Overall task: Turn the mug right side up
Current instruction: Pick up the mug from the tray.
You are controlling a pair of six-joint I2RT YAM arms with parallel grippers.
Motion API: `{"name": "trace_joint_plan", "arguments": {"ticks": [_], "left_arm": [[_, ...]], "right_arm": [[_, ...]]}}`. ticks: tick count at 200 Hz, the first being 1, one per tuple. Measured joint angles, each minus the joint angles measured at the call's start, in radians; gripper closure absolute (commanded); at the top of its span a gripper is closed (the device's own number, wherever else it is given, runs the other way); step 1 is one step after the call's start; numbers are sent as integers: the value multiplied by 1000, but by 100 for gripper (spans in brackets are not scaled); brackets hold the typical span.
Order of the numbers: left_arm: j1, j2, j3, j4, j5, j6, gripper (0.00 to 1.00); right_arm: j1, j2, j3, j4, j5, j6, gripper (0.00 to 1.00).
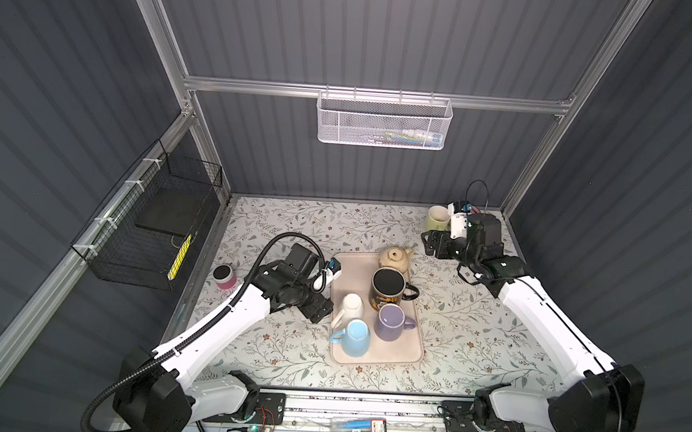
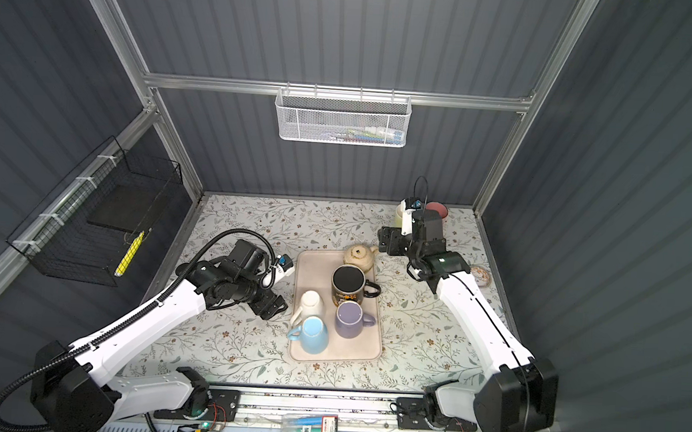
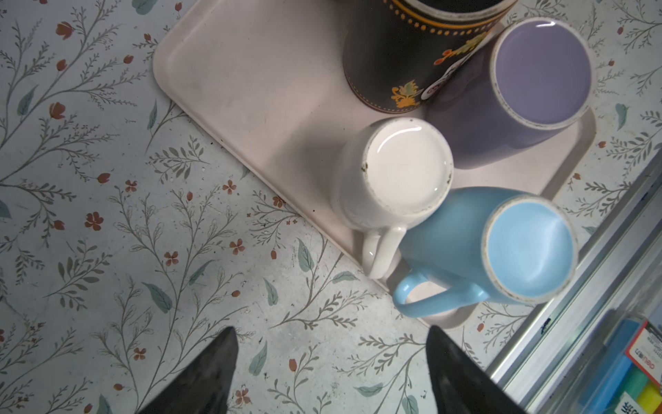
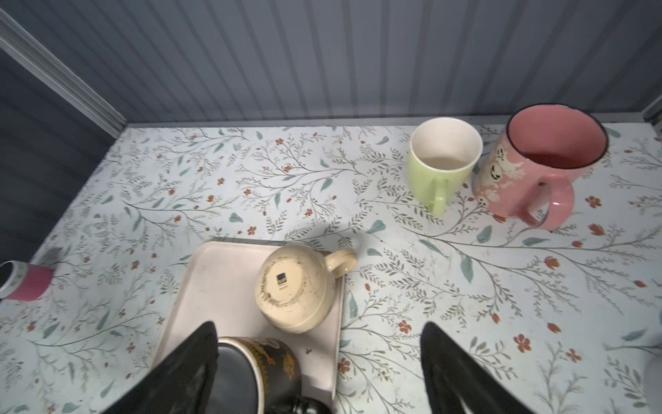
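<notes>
On the pale tray (image 1: 393, 349) several mugs stand bottom up: a white mug (image 3: 404, 168), a blue mug (image 3: 526, 247), a purple mug (image 3: 541, 71) and a cream mug (image 4: 290, 286). Whether the black mug (image 1: 389, 287) between them is upright or inverted, I cannot tell. My left gripper (image 1: 321, 307) hangs open over the table just left of the tray, beside the white mug (image 1: 352, 305), with only tablecloth between its fingers (image 3: 215, 372). My right gripper (image 1: 430, 243) is open above the table past the tray's far right corner, near the cream mug (image 1: 394, 259).
A green mug (image 4: 444, 161) and a pink mug (image 4: 537, 161) stand upright at the back right. A small pink cup (image 1: 224, 276) sits at the left edge. A black wire basket (image 1: 147, 232) hangs on the left wall, and a white one (image 1: 384, 121) on the back wall.
</notes>
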Motion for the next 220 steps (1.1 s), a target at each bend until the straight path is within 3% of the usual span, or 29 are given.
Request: {"name": "trace_joint_plan", "arguments": {"ticks": [63,121,220], "left_arm": [[-23,34,-26,66,-3,-14,14],[-120,106,-34,121,-51,-54,15],[-144,179,-35,153,-137,-90,38]], "right_arm": [[24,-160,-110,46,-49,57,12],[39,-222,-137,64,-76,83,12],[44,-254,-158,65,-99,89,12]]}}
